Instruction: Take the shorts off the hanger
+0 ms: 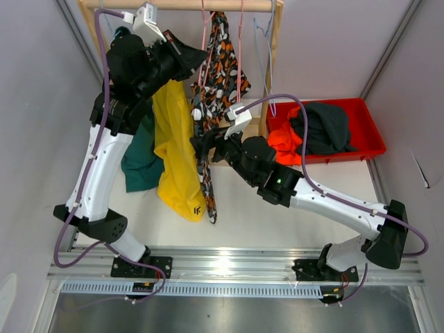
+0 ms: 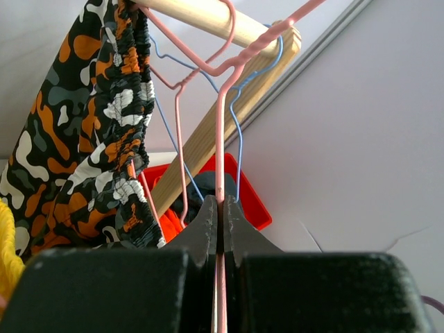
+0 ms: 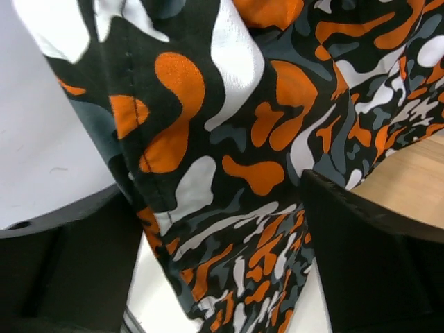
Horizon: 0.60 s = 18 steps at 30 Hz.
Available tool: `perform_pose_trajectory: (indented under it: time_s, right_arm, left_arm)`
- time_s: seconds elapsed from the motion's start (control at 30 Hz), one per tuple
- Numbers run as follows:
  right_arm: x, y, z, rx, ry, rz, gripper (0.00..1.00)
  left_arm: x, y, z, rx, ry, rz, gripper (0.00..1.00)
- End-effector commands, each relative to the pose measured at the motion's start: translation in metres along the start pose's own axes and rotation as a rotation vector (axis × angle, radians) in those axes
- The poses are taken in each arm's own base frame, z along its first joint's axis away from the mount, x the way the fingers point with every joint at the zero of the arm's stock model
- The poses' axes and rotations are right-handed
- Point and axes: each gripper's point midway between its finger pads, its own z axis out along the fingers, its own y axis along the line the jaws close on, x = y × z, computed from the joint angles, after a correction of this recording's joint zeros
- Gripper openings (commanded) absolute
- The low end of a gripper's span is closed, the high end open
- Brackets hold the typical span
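Three pairs hang from the wooden rail point(image 1: 180, 5): green shorts point(image 1: 141, 163), yellow shorts point(image 1: 177, 159), patterned shorts point(image 1: 220, 62). The patterned pair looks light, limp and slidy; best gripped at its elastic waist. The left fingers point(image 2: 205, 229) clamp the pink hanger point(image 2: 220, 139); the right fingers point(image 3: 374, 257) stand wide around its leg.

Patterned shorts point(image 1: 220, 66): hanging under rail point(image 1: 180, 5) | yellow shorts point(image 1: 177, 152), green shorts point(image 1: 141, 163): hanging left | black shorts point(image 1: 322, 126), orange shorts point(image 1: 283, 143): crumpled in red bin point(image 1: 362, 121)
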Motion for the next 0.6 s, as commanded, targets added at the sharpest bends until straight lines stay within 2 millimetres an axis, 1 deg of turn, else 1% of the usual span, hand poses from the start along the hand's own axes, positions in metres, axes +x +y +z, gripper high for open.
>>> perform_pose_trajectory:
  time_s: [0.0, 0.03, 0.07, 0.1, 0.13, 0.17, 0.2, 0.23, 0.27, 0.3, 0.33, 0.37, 0.4, 0.43, 0.47, 0.5, 0.53, 0.57]
  right_arm:
    - [-0.026, 0.010, 0.005, 0.002, -0.099, 0.033, 0.66]
    - [-0.023, 0.012, 0.005, -0.001, -0.094, 0.028, 0.54]
    - [-0.021, 0.013, 0.005, -0.004, -0.090, 0.024, 0.45]
    - [-0.017, 0.015, 0.005, -0.008, -0.081, 0.020, 0.34]
    - [-0.012, 0.021, 0.001, -0.020, -0.063, 0.013, 0.01]
    - [-0.007, 0.026, -0.002, -0.022, -0.051, 0.008, 0.00]
    - [-0.010, 0.025, -0.008, -0.003, -0.058, 0.005, 0.00]
    - [0.001, 0.034, -0.016, -0.015, -0.033, -0.006, 0.00]
    - [0.004, 0.038, -0.022, -0.018, -0.025, -0.007, 0.00]
    - [0.000, 0.039, -0.032, 0.000, -0.035, 0.002, 0.00]
    - [0.006, 0.042, -0.040, 0.001, -0.019, -0.001, 0.00]
    - [0.023, 0.056, -0.053, -0.021, 0.014, -0.004, 0.00]
    - [0.029, 0.061, -0.062, -0.023, 0.027, -0.002, 0.00]
    - [0.029, 0.060, -0.072, 0.004, 0.023, 0.002, 0.00]
    - [0.046, 0.076, -0.088, -0.027, 0.058, 0.000, 0.00]
    - [0.054, 0.079, -0.097, -0.021, 0.073, -0.006, 0.00]
    - [0.057, 0.077, -0.104, 0.010, 0.073, -0.010, 0.00]
    - [0.071, 0.088, -0.116, -0.010, 0.102, -0.010, 0.00]
  left_arm:
    - [-0.035, -0.040, -0.029, 0.132, -0.114, -0.012, 0.00]
    - [-0.036, -0.041, -0.032, 0.135, -0.120, -0.013, 0.00]
    - [-0.033, -0.039, -0.031, 0.131, -0.111, -0.016, 0.00]
    - [-0.035, -0.040, -0.033, 0.134, -0.120, -0.014, 0.00]
    - [-0.036, -0.040, -0.035, 0.133, -0.123, -0.013, 0.00]
    - [-0.037, -0.041, -0.037, 0.134, -0.126, -0.010, 0.00]
    - [-0.038, -0.040, -0.037, 0.127, -0.128, -0.006, 0.00]
    - [-0.039, -0.039, -0.039, 0.123, -0.133, 0.006, 0.00]
    - [-0.041, -0.040, -0.040, 0.122, -0.139, 0.013, 0.00]
    - [-0.043, -0.037, -0.040, 0.106, -0.147, 0.015, 0.00]
    - [-0.044, -0.035, -0.040, 0.099, -0.152, 0.026, 0.00]
    - [-0.045, -0.034, -0.041, 0.094, -0.158, 0.031, 0.00]
    - [-0.046, -0.031, -0.041, 0.075, -0.167, 0.034, 0.00]
    - [-0.048, -0.029, -0.041, 0.065, -0.173, 0.043, 0.00]
    - [-0.049, -0.027, -0.041, 0.057, -0.181, 0.049, 0.00]
    - [-0.049, -0.021, -0.039, 0.032, -0.185, 0.057, 0.00]
    - [-0.050, -0.019, -0.038, 0.022, -0.190, 0.062, 0.00]
    - [-0.051, -0.017, -0.038, 0.014, -0.195, 0.068, 0.00]
